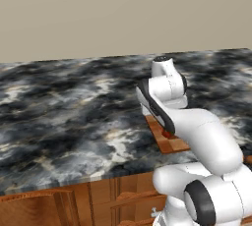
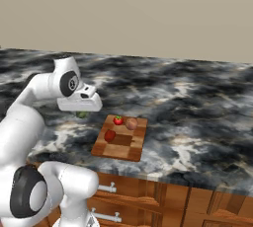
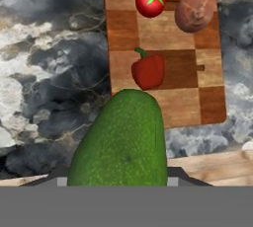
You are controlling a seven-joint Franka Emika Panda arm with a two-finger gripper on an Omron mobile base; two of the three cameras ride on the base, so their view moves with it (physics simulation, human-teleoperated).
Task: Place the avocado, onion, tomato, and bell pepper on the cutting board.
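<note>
Plain beige wall (image 1: 123, 14) behind. Dark marbled stone surface (image 1: 59, 117), pale veins. Below front edge, reddish wooden cabinets (image 2: 197, 206) with metal drawer handles (image 2: 106, 188).

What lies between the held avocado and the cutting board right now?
Only bare marble counter. In the right base view the avocado hangs in the hand left of the cutting board, with nothing on the stretch between.

My arm covers most of the cutting board (image 1: 170, 141) from the left base. From the right, the hand hides only the top of the avocado (image 2: 82, 115). Hand view: avocado masks the fingertips; its lower end is cut off.
</note>
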